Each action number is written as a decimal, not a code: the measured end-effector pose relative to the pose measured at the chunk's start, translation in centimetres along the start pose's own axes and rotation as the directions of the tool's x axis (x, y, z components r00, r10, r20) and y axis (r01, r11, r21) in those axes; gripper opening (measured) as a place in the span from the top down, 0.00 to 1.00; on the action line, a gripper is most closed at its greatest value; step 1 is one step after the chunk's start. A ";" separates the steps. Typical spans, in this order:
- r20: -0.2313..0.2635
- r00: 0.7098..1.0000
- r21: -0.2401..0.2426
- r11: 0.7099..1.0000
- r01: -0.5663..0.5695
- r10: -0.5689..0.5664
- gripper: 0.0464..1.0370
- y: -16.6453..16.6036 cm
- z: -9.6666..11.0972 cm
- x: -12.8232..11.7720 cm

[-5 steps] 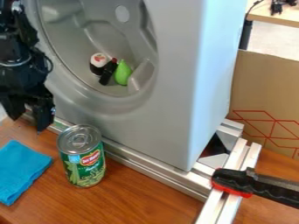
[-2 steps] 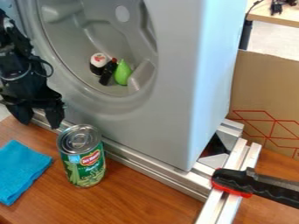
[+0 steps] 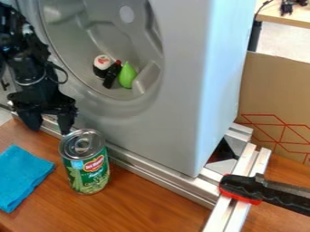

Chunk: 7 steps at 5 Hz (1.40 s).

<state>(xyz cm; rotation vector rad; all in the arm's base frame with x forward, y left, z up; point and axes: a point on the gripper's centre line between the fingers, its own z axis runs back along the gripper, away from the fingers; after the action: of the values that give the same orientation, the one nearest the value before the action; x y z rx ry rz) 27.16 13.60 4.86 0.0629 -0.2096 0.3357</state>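
The black gripper (image 3: 50, 127) hangs at the left, just up and left of the can, open with a gap between its fingers and nothing between them. A green-labelled can (image 3: 86, 163) stands upright on the wooden table, its metal lid close to the gripper's right fingertip; whether they touch I cannot tell. A folded blue cloth (image 3: 21, 176) lies flat at the left edge. Inside the grey drum-like machine (image 3: 176, 90) rest a green pear-shaped object (image 3: 127, 76), a dark bottle-like object (image 3: 113, 74) and a sushi-like roll (image 3: 102, 66).
Metal rails (image 3: 151, 174) run along the machine's base, with another rail crossing toward the front right. A black and red clamp handle (image 3: 266, 192) sits on that rail. Behind, at the right, stands a cardboard sheet (image 3: 275, 90). The wooden table (image 3: 139, 206) spreads across the front.
The gripper has shifted right, nearer the can, and its fingers have come into fuller view. The can, the cloth and the objects in the machine have stayed put.
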 end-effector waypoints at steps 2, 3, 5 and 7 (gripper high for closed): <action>-0.183 0.970 -0.012 0.987 0.159 -0.159 0.04 -1.9 -2.7 -0.6; -0.160 0.972 -0.051 0.985 0.164 -0.170 0.04 -3.0 -3.0 -0.6; -0.174 0.919 -0.166 0.931 0.325 -0.352 0.04 -10.6 -2.7 -3.7; -0.179 0.891 -0.204 0.902 0.381 -0.417 0.04 -14.0 -1.8 -6.3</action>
<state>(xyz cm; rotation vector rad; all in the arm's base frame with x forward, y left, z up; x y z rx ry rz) 26.39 -1.48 1.42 -0.0935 -0.0009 -0.0906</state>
